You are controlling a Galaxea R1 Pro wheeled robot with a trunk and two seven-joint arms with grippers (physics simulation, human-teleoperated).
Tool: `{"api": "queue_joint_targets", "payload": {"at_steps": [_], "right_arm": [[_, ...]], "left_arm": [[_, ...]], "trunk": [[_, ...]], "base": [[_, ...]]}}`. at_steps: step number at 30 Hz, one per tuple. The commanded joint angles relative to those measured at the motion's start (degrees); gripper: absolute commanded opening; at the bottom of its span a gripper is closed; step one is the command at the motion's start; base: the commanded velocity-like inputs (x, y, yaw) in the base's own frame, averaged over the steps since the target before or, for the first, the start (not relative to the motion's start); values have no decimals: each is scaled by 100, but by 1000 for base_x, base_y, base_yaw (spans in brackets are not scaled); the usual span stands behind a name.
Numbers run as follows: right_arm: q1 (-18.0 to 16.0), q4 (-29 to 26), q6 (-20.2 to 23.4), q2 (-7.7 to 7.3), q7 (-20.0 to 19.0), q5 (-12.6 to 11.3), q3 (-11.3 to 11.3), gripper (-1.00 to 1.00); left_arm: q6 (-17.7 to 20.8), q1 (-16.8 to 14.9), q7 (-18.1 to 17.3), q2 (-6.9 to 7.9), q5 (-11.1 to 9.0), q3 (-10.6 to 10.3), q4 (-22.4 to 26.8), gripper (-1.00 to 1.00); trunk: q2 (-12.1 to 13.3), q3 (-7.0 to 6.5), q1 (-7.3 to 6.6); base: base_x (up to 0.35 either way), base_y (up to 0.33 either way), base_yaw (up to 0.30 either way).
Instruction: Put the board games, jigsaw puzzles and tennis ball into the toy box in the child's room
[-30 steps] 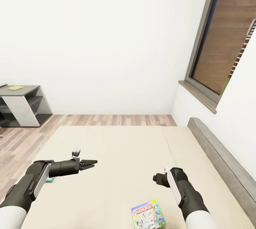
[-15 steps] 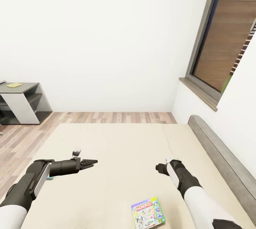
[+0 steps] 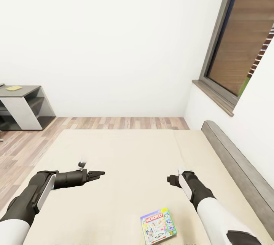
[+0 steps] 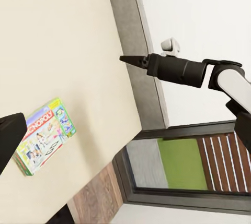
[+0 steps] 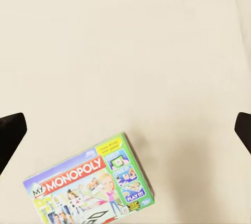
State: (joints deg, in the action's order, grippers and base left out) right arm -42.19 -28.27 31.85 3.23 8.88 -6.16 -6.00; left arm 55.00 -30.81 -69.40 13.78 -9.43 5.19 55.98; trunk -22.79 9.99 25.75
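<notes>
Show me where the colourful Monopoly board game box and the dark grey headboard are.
Colourful Monopoly board game box (image 3: 158,225), head view, centre of its printed lid.
Dark grey headboard (image 3: 236,165), head view, middle of its top edge.

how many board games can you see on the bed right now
1. A Monopoly board game lies flat on the bed, near its close edge beside the right arm. A second may sit outside the picture.

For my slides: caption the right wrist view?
Open right gripper above the Monopoly board game lying on the beige bed.

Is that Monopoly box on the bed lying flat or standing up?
Lying flat: the Monopoly box rests printed face up on the bed's mattress.
</notes>
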Motion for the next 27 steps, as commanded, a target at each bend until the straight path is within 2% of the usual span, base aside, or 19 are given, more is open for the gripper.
{"api": "queue_joint_targets", "payload": {"at_steps": [1,11,27], "right_arm": [[-2,-7,17,4,42,-64,-16,100],[-4,-3,14,0,37,-67,-17,100],[0,-3,26,3,35,-78,-17,100]], "left_arm": [[39,-4,7,2,-13,0,0,100],[41,-11,128,37,-15,7,8,100],[45,-13,142,-9,-16,-4,9,100]], "trunk": [[-13,22,3],[-13,117,3],[-13,269,3]], "base": [[0,0,0],[0,0,0],[0,0,0]]}}
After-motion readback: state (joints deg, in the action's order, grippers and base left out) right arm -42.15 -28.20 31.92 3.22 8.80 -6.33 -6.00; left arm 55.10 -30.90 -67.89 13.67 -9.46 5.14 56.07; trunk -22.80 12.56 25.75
